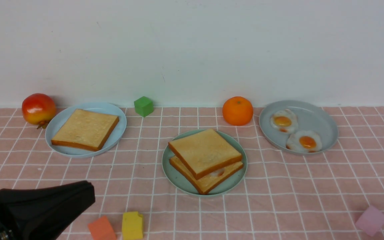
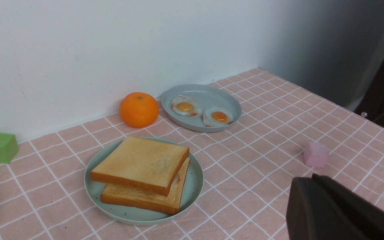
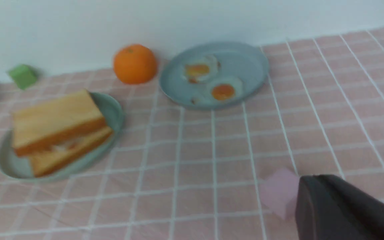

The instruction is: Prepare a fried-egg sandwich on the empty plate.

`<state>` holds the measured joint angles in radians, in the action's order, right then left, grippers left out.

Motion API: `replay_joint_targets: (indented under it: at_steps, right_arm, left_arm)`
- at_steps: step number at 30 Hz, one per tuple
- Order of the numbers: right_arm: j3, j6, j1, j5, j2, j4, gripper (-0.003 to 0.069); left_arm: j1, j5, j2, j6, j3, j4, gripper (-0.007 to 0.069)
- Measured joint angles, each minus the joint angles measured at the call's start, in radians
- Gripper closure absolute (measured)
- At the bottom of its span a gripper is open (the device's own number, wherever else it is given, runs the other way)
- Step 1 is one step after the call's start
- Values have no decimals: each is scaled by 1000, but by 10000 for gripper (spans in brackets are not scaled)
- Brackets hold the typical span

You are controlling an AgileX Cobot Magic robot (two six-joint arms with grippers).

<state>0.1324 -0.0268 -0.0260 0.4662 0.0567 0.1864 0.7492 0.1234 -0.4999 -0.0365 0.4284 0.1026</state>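
- fried-egg sandwich (image 1: 206, 160) sits assembled on mint-green plate (image 1: 182, 181), desk centre, egg white peeking between slices
- left pincer (image 1: 88, 193) together, holding nothing, high above the table near front-left
- right pincer (image 3: 300, 200) together, empty, beside pink block (image 3: 278, 193)

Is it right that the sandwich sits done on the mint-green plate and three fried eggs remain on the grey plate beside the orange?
Not three: two white fried eggs with orange yolks remain on the round grey plate, as the front view shows. The rest holds: the two-slice toast sandwich sits on the round mint-green plate, and the round orange fruit is beside the grey plate.
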Motion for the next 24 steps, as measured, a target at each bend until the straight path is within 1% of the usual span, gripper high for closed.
replay_joint_targets:
  at_steps: [2,4,14,24]
  right_arm:
    - [-100,0,-4,-38,-49,-5,631]
    - [-141,7,-3,-42,-63,-19,631]
    - [-144,78,-3,-53,-67,-57,631]
    - [-145,100,-3,-58,-67,-78,624]
  left_arm:
    - [0,0,0,1,0,1,635]
    - [0,-2,0,1,0,1,634]
    - [0,9,-10,0,-1,1,628]
    - [0,11,-11,0,-1,1,624]
